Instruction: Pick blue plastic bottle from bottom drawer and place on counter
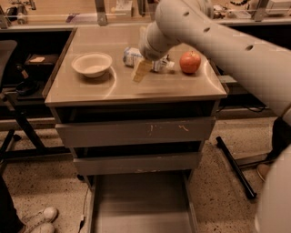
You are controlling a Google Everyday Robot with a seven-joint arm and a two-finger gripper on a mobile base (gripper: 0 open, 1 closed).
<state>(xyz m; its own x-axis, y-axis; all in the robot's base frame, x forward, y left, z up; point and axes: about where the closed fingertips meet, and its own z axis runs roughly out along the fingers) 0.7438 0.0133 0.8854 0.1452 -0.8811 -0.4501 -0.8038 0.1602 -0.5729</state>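
Observation:
The blue plastic bottle [132,56] lies on its side on the beige counter [113,88], between a white bowl and a red apple, its white cap [168,66] pointing right. My gripper [144,66] reaches down from the big white arm [218,41] and sits right over the middle of the bottle, hiding that part. Whether it touches the bottle does not show. The bottom drawer [141,200] is pulled out below the cabinet, and its grey floor is bare.
A white bowl [92,64] stands at the counter's left and a red apple [190,62] at its right. Two shut grey drawers [136,132] sit under the top. A cluttered bench [91,11] runs behind. A black chair base [13,113] and shoes [38,220] are at left.

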